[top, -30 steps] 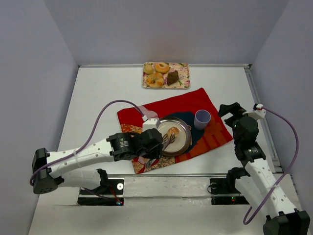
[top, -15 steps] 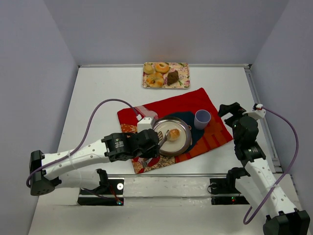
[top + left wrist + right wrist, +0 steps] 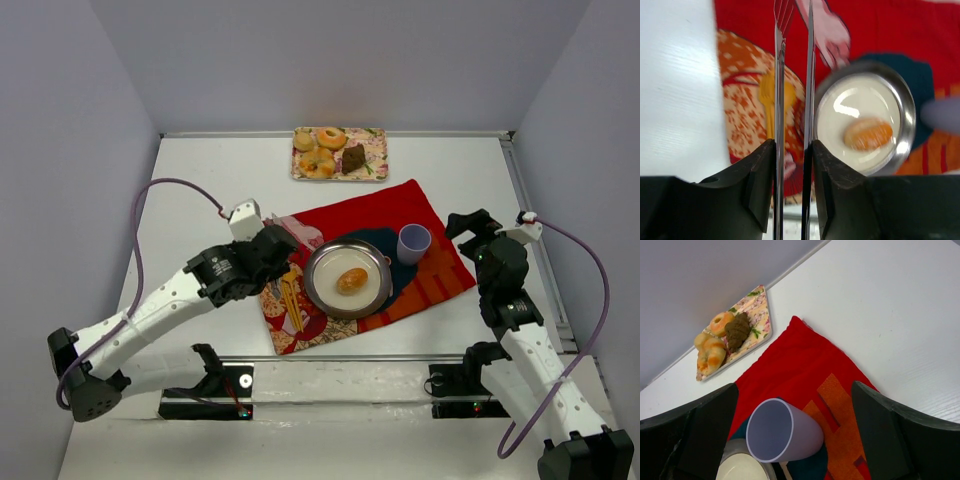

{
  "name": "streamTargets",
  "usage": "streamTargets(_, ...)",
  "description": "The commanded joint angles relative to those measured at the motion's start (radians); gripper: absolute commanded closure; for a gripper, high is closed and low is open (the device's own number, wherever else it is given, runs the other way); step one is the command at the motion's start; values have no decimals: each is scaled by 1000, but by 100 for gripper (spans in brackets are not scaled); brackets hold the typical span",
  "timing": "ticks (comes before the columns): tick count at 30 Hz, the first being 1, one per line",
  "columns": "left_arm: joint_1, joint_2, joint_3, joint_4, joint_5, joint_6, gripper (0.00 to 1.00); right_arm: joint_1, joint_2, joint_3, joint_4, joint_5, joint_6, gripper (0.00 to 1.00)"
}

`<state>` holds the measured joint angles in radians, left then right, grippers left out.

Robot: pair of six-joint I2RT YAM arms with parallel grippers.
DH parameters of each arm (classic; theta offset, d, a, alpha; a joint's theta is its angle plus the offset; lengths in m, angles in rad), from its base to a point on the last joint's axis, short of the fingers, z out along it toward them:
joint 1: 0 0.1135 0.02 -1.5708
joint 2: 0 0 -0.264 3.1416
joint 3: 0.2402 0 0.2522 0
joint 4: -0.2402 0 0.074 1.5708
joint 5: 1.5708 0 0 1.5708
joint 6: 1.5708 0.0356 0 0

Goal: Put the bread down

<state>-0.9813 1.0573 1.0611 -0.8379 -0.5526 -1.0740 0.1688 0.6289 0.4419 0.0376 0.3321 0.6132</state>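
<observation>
The bread (image 3: 351, 280) is a small golden-brown oval roll lying free in the middle of the round metal plate (image 3: 316, 292). It also shows in the left wrist view (image 3: 868, 134), on the plate (image 3: 909, 107). My left gripper (image 3: 275, 246) is to the left of the plate, over the cloth's left edge. In its wrist view the left gripper (image 3: 792, 145) is shut on metal tongs (image 3: 779, 75), whose tips hold nothing. My right gripper (image 3: 470, 226) is open and empty at the cloth's right edge; its wrist view (image 3: 794, 385) looks down on the cup.
A red patterned cloth (image 3: 400, 205) lies under the plate. A pale purple cup (image 3: 414, 242) stands just right of the plate, also in the right wrist view (image 3: 782, 432). A tray (image 3: 378, 150) with doughnuts and a dark cake piece sits at the back wall.
The left gripper with the tongs has drawn back to the left, off the plate. The bread stays on the plate, free of the tongs. The right arm has not moved.
</observation>
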Motion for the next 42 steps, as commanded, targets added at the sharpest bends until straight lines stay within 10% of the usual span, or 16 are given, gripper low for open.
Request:
streamTargets(1, 230, 0, -36, 48, -132, 37, 58, -3, -9, 3, 58, 2, -18, 0)
streamTargets(16, 774, 263, -197, 384, 16, 289, 61, -3, 25, 9, 59, 21, -29, 0)
streamTargets(27, 808, 260, -262, 339, -10, 217, 3, -3, 28, 8, 59, 24, -26, 0)
streamTargets(36, 808, 155, -211, 286, 59, 209, 1, -3, 9, 4, 58, 2, -33, 0)
streamTargets(42, 707, -185, -164, 388, 89, 275, 1, -3, 9, 24, 19, 44, -20, 0)
